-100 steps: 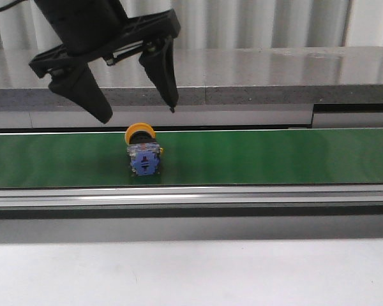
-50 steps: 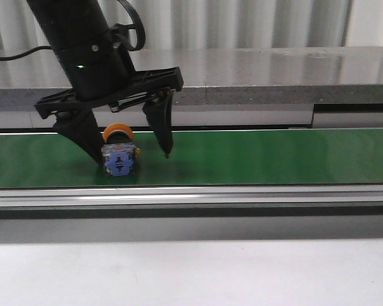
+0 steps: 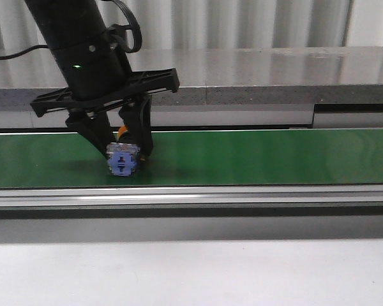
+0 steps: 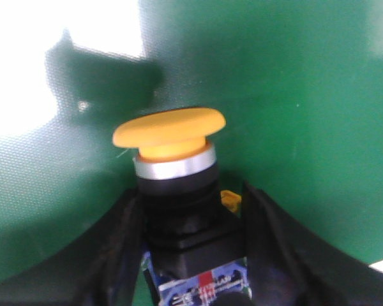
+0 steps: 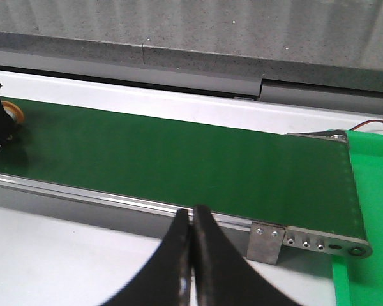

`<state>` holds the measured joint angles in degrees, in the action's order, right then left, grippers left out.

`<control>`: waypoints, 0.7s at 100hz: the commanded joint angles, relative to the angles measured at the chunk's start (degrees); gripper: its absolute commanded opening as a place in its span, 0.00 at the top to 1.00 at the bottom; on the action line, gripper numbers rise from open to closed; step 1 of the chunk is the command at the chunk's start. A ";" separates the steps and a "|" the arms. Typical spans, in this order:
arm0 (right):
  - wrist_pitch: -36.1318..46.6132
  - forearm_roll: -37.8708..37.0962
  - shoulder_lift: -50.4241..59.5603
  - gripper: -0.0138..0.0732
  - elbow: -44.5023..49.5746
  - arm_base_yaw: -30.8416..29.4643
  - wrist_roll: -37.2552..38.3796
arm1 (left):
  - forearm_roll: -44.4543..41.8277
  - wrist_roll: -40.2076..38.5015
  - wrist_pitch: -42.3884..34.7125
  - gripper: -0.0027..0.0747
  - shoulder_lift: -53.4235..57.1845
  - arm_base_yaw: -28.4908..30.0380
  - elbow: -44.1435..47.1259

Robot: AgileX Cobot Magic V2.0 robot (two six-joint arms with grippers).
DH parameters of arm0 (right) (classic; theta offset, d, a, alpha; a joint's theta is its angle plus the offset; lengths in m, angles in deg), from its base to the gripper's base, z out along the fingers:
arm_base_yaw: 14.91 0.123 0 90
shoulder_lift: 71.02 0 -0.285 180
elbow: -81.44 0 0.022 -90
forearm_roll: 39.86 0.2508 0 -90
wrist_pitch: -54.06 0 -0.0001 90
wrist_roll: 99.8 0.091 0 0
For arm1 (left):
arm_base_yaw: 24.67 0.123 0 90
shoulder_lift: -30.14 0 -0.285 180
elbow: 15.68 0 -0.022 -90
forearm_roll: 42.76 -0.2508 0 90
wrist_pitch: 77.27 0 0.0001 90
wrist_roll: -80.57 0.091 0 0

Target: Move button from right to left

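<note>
On the left part of the green conveyor belt [image 3: 255, 156], the left gripper [image 3: 122, 152] reaches down from its black arm, its two fingers closed in on either side of the button [image 3: 123, 160]. The button lies on its side on the belt, the blue contact block facing the front camera and a sliver of orange cap showing behind it between the fingers. In the left wrist view the button [image 4: 179, 191] sits between the dark fingers [image 4: 268, 248]: yellow-orange mushroom cap, a silver ring under it, then the black collar and the blue block with a red mark. Both fingers press against the black body, so the left gripper is clamped on the button.

The belt runs on rightward, with a grey stone ledge [image 3: 274, 76] behind it and an aluminium rail [image 3: 242, 196] in front.

The right gripper [image 5: 191, 255] hangs over the pale desk [image 5: 51, 255] near the belt's right end [image 5: 325, 191], its fingers pressed together and holding nothing.
</note>
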<state>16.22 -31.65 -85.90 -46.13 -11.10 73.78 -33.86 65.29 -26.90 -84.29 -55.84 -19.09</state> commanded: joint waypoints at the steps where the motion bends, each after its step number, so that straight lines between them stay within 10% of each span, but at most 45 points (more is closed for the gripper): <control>1: 4.24 0.43 -0.58 0.92 -1.28 0.08 -0.34 | 0.67 -0.65 0.11 0.78 4.89 -0.34 -1.64; 70: 4.24 0.43 -0.58 0.92 -1.28 0.08 -0.34 | -14.86 5.19 14.03 0.78 18.08 25.09 -1.64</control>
<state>16.22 -31.65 -85.90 -46.13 -11.10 73.88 -48.22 68.36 -12.96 -68.99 -34.98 -19.09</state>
